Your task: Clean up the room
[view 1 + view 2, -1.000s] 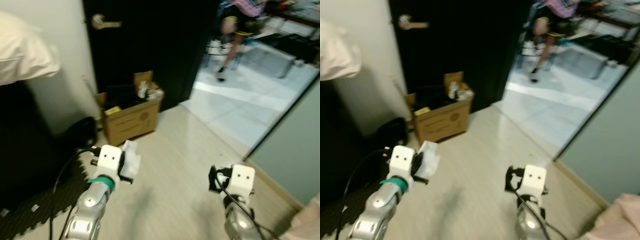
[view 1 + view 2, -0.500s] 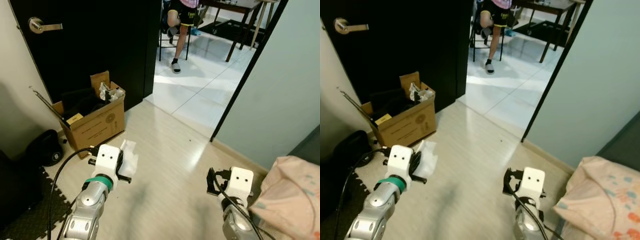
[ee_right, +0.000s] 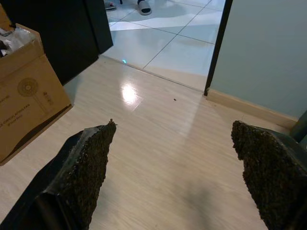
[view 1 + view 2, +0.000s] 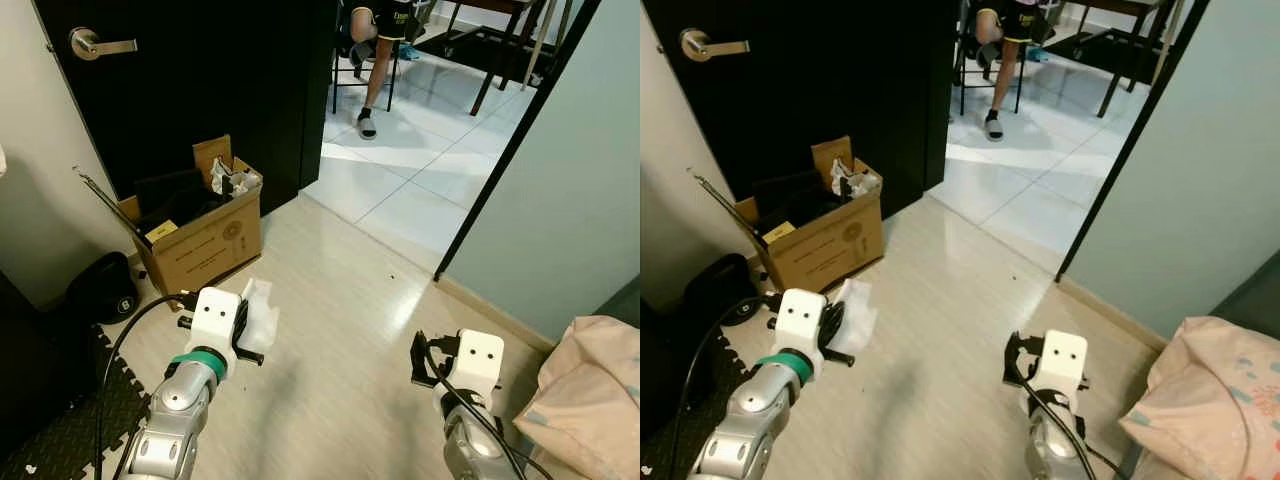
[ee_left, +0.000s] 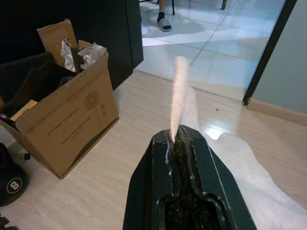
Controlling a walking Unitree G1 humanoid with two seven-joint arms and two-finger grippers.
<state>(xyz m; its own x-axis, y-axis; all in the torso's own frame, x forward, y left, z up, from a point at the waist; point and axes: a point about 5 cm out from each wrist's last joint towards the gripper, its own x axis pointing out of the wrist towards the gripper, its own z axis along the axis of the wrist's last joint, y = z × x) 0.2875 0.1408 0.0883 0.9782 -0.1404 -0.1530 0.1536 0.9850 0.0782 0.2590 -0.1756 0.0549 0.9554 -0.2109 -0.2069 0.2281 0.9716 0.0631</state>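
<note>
Left pincer (image 4: 252, 330) held low over pale wood floor (image 4: 340, 330), at near left of scene. Fingers (image 5: 184, 191) pressed together, pinching a white tissue (image 4: 258, 312). Tissue sticking up and out past the fingertips, thin sheet edge-on in left wrist view (image 5: 180, 103), clear of floor.

Right pincer (image 3: 175, 158) at near right, raised over same floor, fingers spread wide, nothing between them. Rough dark pads (image 3: 93, 163) facing each other across bare planks.

Cardboard box (image 4: 200, 235) farther off and to the left of left pincer, on floor against black door (image 4: 220, 80). Flaps open; crumpled white paper (image 4: 232, 178) and dark items inside, yellow scrap (image 4: 163, 231) near front edge. Printed round mark on box side. Box well apart from held tissue.

Silver lever handle (image 4: 100, 45) on door at far left. Black kettlebell on floor left of box, near edge of black foam mat (image 4: 60, 420). Black cable running from left arm down over mat.

Doorway open at far centre onto white tiled floor (image 4: 440, 160). Person's legs (image 4: 372, 75) beside a chair in far room, sandal on foot. Grey-green wall (image 4: 570, 190) on right. Pink patterned bedding (image 4: 595, 390) at near right corner.
</note>
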